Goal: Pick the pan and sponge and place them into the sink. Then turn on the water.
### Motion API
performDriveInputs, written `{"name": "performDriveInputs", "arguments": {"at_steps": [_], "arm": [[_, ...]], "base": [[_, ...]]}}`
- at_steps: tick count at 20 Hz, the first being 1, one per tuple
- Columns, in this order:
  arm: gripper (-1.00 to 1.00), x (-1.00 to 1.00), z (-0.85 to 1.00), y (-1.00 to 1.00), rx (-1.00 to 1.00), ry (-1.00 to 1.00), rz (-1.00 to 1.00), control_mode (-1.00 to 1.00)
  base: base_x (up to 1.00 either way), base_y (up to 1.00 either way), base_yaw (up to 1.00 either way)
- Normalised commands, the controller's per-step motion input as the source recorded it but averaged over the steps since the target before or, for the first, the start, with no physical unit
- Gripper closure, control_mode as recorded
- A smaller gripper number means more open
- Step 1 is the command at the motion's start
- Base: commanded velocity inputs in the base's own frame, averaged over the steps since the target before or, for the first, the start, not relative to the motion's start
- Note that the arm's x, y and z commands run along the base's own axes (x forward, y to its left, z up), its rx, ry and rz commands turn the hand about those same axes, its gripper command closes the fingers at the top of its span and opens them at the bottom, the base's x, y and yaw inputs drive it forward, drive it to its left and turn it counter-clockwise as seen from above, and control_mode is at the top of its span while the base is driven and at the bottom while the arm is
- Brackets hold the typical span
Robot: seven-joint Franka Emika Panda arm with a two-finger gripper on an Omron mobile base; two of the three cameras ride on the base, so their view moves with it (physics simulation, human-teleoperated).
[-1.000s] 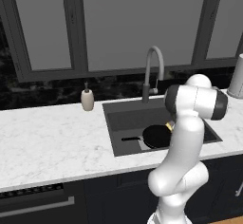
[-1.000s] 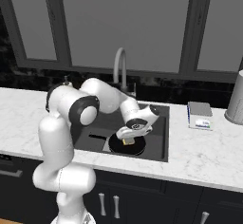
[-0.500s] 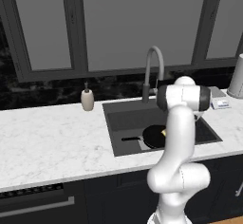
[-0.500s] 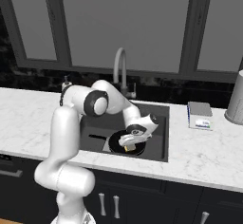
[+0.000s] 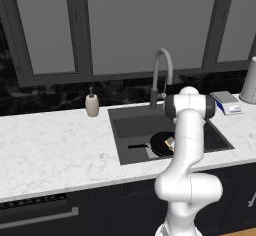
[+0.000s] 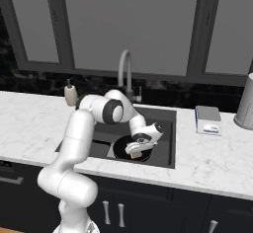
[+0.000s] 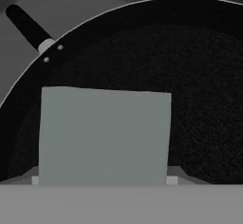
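Note:
The black pan (image 5: 158, 143) (image 6: 122, 148) (image 7: 190, 76) lies flat on the floor of the dark sink (image 5: 135, 125) (image 6: 168, 128), its handle pointing left. My gripper (image 6: 136, 149) (image 7: 104, 180) hangs low inside the basin, just over the pan, shut on the sponge (image 5: 170, 142) (image 6: 134, 154). In the hand view the sponge (image 7: 104, 135) spans the whole gap between the fingertips, with the pan's dark bottom right behind it. The arched faucet (image 5: 161, 72) (image 6: 125, 71) stands at the back rim. The water is out of view.
A soap dispenser (image 5: 91, 105) (image 6: 70, 95) stands on the counter left of the sink. Right of the sink lie a flat blue-and-white box (image 5: 226, 102) (image 6: 207, 120) and a tall grey canister (image 5: 249, 82) (image 6: 245, 102). Dark windows back the counter.
The arm's elbow has swung back over the sink's middle. The gripper, still holding the sponge, has sunk a little closer to the pan. The pan has stayed where it was.

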Motion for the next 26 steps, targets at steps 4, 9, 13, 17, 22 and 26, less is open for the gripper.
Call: {"name": "performDriveInputs", "arguments": {"at_steps": [4,9,13,17,22,26], "arm": [[1.0,0.48,-0.45,0.0,0.0,0.0,0.0,-1.0],[-1.0,0.21,-0.29,0.0,0.0,-0.01,0.0,-1.0],[-1.0,0.01,-0.02,0.0,0.02,-0.06,0.0,-1.0],[-1.0,0.0,0.18,0.01,0.07,-0.09,0.0,-1.0],[-1.0,0.0,0.44,0.0,0.11,-0.07,-0.02,-1.0],[-1.0,-0.06,0.86,0.0,0.12,-0.11,-0.06,-1.0]], "base": [[0.0,0.0,0.0],[0.0,0.0,0.0],[0.0,0.0,0.0],[0.0,0.0,0.0],[0.0,0.0,0.0],[0.0,0.0,0.0]]}}
